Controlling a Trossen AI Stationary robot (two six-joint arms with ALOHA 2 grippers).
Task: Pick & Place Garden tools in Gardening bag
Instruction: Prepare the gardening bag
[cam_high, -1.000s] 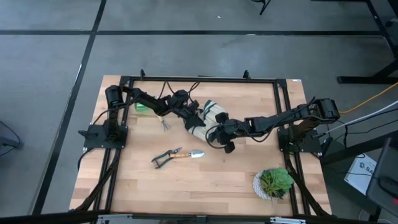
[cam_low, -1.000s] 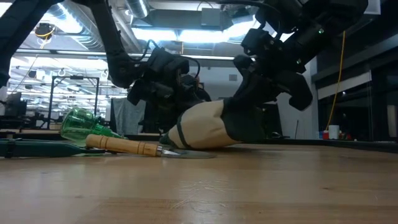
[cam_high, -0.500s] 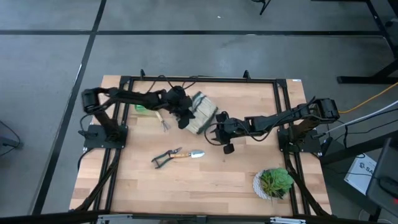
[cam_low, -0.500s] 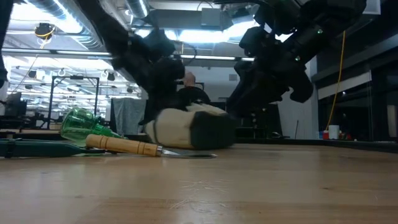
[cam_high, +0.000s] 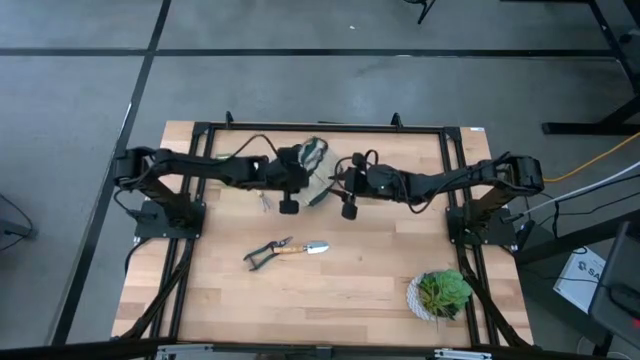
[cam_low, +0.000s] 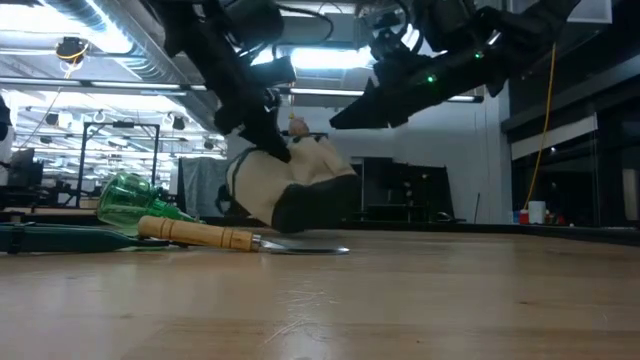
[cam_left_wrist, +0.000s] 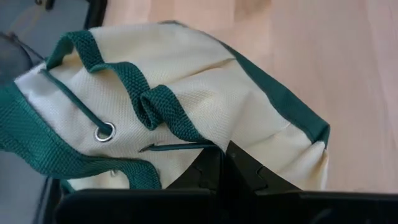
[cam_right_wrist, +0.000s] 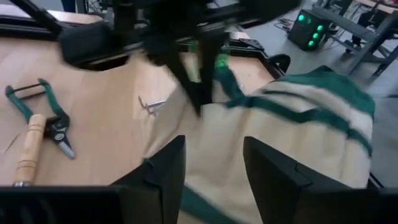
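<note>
While left fingers (cam_left_wrist: 221, 163) pinch the gardening bag (cam_left_wrist: 186, 99), right fingers (cam_right_wrist: 163, 168) gape beside it.

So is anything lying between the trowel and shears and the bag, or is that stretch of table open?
Nothing visible blocks it. The trowel and shears lie mid-table; the bag is toward the far edge, gripped by the left gripper, with bare wood between. The right gripper hangs open beside the bag.
</note>
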